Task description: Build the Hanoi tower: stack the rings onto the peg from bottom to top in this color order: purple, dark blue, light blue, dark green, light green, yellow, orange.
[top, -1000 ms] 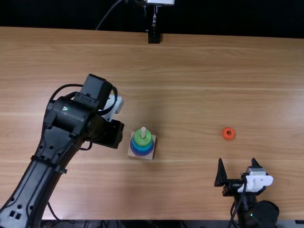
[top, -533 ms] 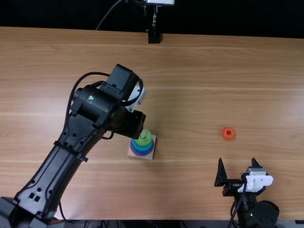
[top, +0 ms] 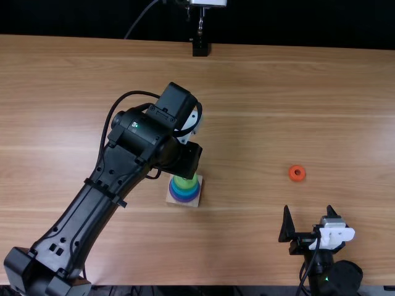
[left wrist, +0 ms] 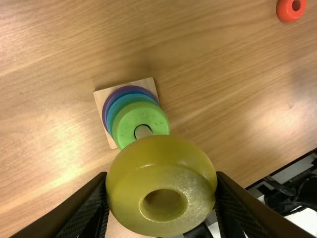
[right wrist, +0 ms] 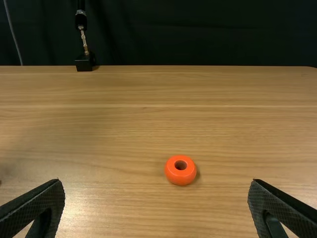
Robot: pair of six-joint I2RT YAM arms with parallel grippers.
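Left claw [top: 186, 161] partly parted and downward, right claw [top: 309, 211] wide.

Left gripper [top: 185, 161] shifted rightward, nearer ring stack [top: 185, 192] (peg [left wrist: 142, 131] now covered, top view).

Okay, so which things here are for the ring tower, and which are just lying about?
For the tower:
wooden base and peg
stacked rings
yellow ring, held by the left gripper
orange ring

Not for it:
black stand
thin cable
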